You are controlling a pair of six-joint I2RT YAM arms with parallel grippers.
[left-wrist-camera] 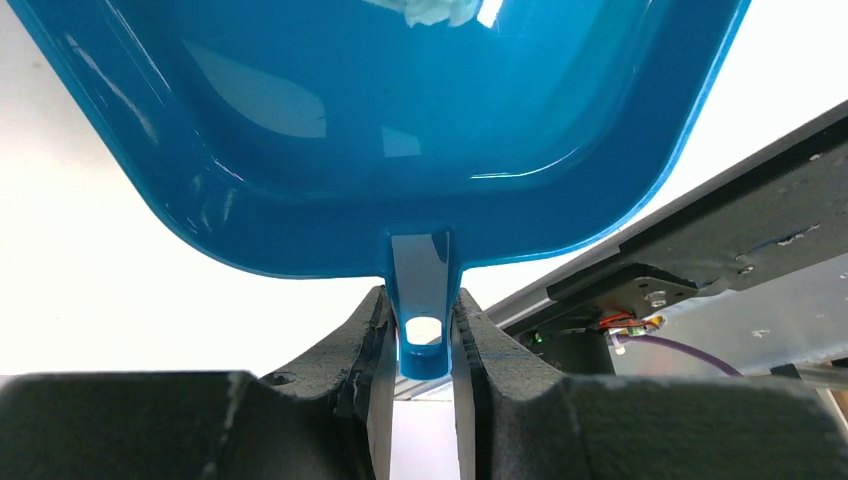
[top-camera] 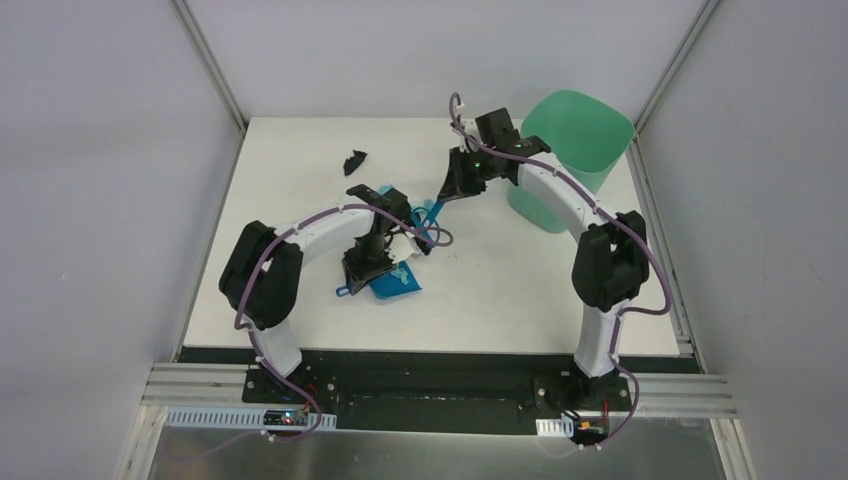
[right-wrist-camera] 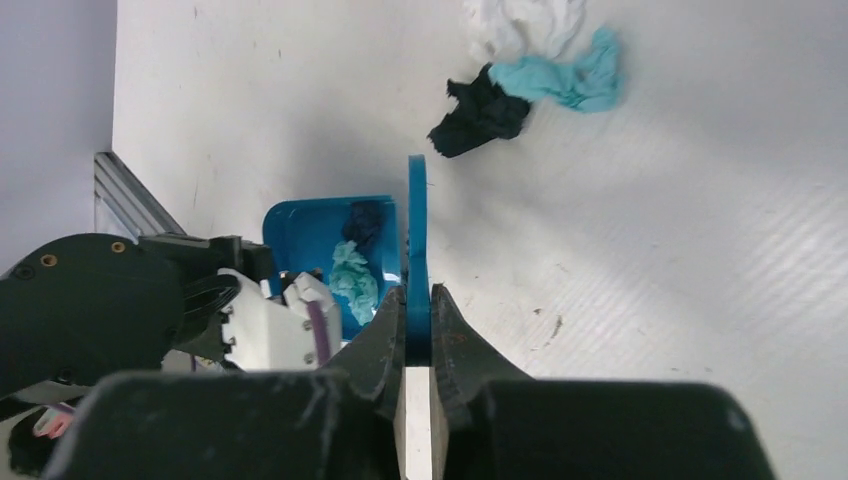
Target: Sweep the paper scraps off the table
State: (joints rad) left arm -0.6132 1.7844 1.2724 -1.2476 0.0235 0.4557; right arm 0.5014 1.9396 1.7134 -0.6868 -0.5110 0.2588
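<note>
My left gripper (top-camera: pixel 365 268) is shut on the short handle of the blue dustpan (top-camera: pixel 397 284), which lies on the white table (top-camera: pixel 290 180). In the left wrist view the fingers (left-wrist-camera: pixel 372 345) clamp the handle of the dustpan (left-wrist-camera: pixel 400 130), and a pale scrap (left-wrist-camera: pixel 430 10) lies at its far end. My right gripper (top-camera: pixel 455 185) is shut on the blue hand brush (top-camera: pixel 430 212), seen edge-on in the right wrist view (right-wrist-camera: pixel 417 230). Dark blue (right-wrist-camera: pixel 362 220) and teal (right-wrist-camera: pixel 350 280) scraps lie in the dustpan (right-wrist-camera: pixel 300 225). Black (right-wrist-camera: pixel 478 115), teal (right-wrist-camera: pixel 565 80) and white (right-wrist-camera: pixel 520 20) scraps lie on the table beyond the brush.
A lone black scrap (top-camera: pixel 355 160) lies on the far left part of the table. A green bin (top-camera: pixel 575 150) stands at the back right, behind the right arm. Grey walls close in the table on three sides.
</note>
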